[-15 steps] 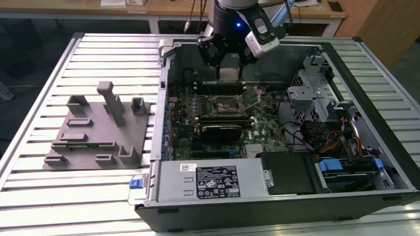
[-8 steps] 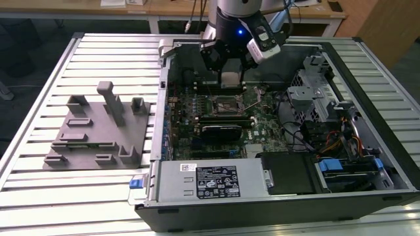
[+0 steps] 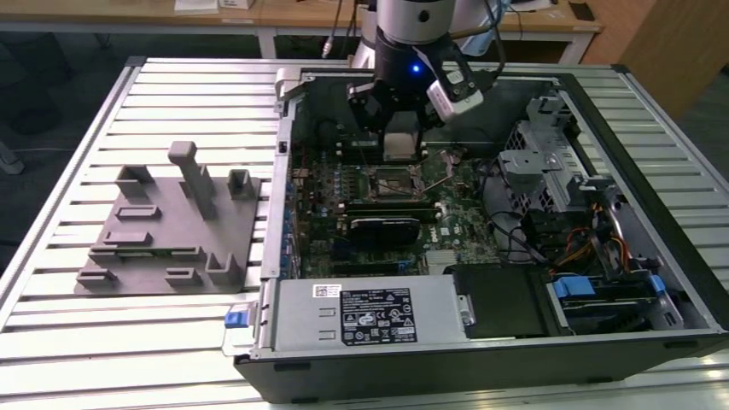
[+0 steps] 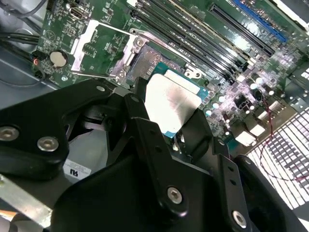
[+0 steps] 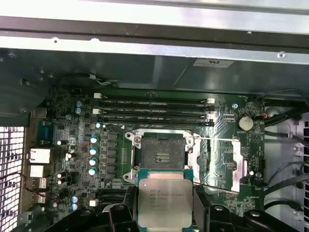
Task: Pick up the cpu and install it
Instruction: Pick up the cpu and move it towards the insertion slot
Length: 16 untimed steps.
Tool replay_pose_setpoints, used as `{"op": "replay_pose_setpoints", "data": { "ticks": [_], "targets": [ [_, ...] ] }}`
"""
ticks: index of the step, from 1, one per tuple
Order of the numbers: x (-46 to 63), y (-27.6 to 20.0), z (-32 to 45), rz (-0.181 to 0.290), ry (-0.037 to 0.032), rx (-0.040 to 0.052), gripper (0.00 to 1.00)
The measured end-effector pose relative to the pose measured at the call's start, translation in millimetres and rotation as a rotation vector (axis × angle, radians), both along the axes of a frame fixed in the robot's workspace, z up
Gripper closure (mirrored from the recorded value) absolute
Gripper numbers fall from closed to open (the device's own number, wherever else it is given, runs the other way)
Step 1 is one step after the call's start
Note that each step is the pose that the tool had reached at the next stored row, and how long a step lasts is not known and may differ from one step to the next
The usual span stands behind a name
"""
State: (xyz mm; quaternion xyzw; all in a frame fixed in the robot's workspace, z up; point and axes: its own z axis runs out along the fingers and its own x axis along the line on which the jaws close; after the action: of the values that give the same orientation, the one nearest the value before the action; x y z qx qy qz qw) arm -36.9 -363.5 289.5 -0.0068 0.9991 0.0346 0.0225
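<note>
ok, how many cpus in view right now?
1. The cpu is gripped in the pincer, held over the motherboard near the open, empty socket.

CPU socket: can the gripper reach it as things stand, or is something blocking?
Probably yes. The gripper, shut on the cpu, hangs near the socket, whose retention frame is flipped open to one side. Nothing lies across the opening in the first wrist view.
</note>
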Motion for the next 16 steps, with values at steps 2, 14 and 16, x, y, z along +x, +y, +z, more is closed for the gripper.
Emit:
{"op": "replay_pose_setpoints", "data": {
  "ticks": [2, 14, 16],
  "targets": [
    [0.3, 0.0, -3.6, 0.000, 0.0002, 0.0000, 0.46],
    [3.8, 3.1, -27.2, 0.000, 0.0029, -0.0004, 0.46],
    [5.1, 4.1, -30.9, 0.000, 0.0033, -0.0012, 0.46]
  ]
}}
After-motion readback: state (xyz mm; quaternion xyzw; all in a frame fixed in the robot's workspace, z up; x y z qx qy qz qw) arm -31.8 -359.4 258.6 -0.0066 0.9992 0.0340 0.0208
